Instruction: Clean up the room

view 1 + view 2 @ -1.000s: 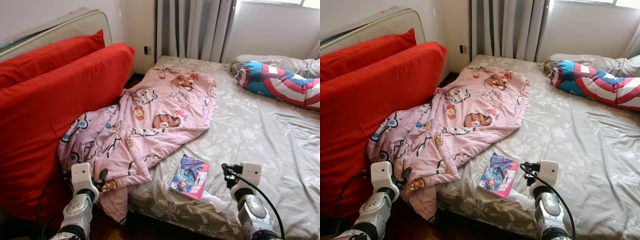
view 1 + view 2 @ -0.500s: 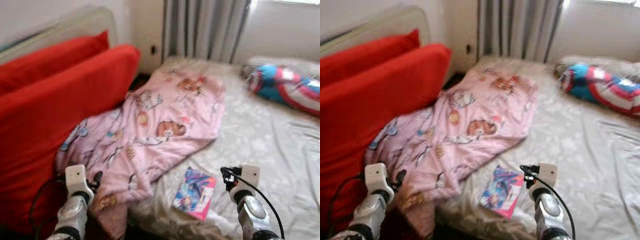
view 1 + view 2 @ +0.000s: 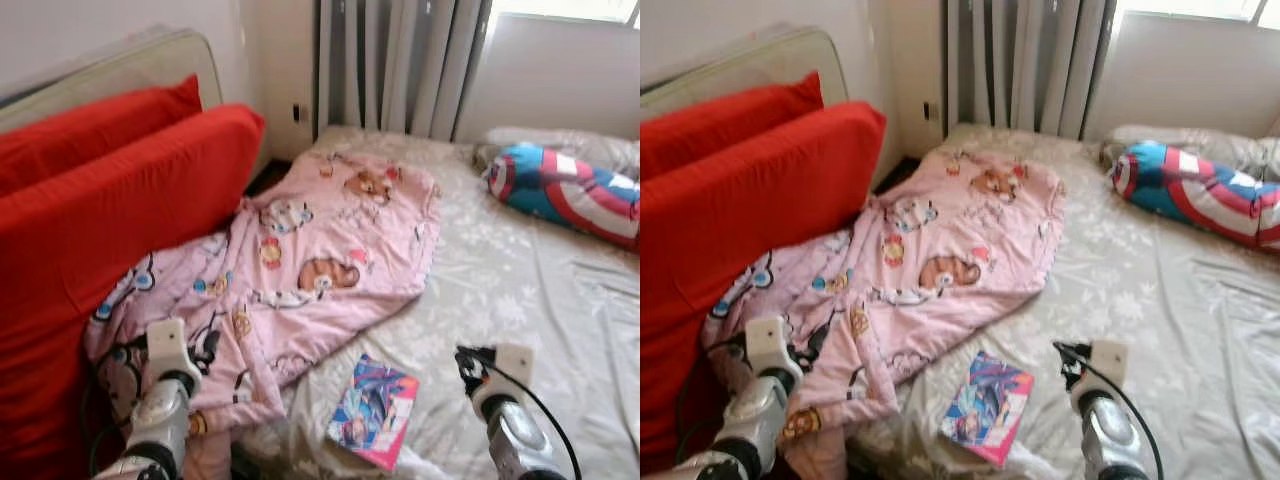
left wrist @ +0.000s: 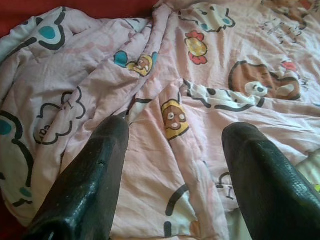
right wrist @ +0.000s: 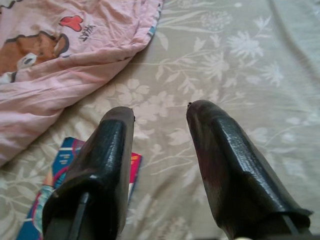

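Blanket (image 3: 300,260), pink with cartoon prints, sprawls over the bed's (image 3: 520,280) left side, spilling off its near-left corner. Left gripper (image 4: 172,145) hovers above it, fingers spread. Right gripper (image 5: 160,120), released, hangs over the sheet beside a book (image 3: 372,412).

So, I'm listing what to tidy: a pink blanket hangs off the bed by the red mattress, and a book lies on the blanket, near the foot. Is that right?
Not quite. The book lies on the bare floral sheet, beside the blanket and not on it, as the left eye view shows. The rest holds: the blanket hangs off the bed by the red mattress.
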Robot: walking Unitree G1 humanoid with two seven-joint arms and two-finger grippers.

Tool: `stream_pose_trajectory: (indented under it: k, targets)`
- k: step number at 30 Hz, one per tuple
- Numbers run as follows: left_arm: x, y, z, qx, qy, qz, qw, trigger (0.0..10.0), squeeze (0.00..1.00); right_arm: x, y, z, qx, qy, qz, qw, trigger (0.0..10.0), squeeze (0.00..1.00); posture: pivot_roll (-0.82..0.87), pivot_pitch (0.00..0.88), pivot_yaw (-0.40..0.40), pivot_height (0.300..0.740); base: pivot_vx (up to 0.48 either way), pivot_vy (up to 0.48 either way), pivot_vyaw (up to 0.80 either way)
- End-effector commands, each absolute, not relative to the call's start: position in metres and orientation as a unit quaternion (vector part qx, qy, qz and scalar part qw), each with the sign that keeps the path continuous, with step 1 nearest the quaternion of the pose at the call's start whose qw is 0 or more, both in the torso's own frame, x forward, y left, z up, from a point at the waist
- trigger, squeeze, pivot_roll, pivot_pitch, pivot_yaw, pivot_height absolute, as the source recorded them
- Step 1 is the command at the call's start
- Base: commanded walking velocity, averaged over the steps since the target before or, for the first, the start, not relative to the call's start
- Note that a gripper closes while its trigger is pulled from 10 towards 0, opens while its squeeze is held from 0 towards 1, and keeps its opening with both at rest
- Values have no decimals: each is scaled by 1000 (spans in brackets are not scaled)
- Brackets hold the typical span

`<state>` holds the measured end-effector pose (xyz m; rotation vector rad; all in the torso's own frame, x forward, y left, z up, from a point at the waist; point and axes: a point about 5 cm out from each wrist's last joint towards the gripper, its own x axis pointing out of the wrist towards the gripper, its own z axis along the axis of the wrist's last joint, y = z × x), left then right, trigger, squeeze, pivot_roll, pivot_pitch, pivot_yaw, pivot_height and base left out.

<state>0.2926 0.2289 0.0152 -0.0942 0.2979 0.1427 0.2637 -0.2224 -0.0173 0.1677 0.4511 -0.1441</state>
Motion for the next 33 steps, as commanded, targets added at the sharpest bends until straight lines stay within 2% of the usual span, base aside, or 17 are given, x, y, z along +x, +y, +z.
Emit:
stream_pose_trajectory:
  k: [1, 14, 24, 29, 33]
  targets:
    - [295, 231, 19, -44, 139, 75, 986, 10000, 0, 267, -219, -15, 73, 221, -58, 971, 10000, 0, -16, 0, -29, 740, 0, 0, 0]
    - [307, 219, 36, -35, 78, 63, 994, 10000, 0, 273, -203, -10, 58, 200, 14, 978, 10000, 0, -12, 0, -20, 740, 0, 0, 0]
    - [312, 210, 44, -33, 49, 48, 997, 10000, 0, 301, -192, 21, 46, 108, 8, 993, 10000, 0, -19, 0, -10, 740, 0, 0, 0]
    - [312, 213, 45, -32, 52, 56, 997, 10000, 0, 304, -189, 23, 47, 111, 4, 993, 10000, 0, -5, 0, -23, 740, 0, 0, 0]
    - [314, 216, 48, -31, 46, 59, 997, 10000, 0, 306, -182, 24, 35, 110, 19, 993, 10000, 0, -1, 0, -25, 715, 0, 0, 0]
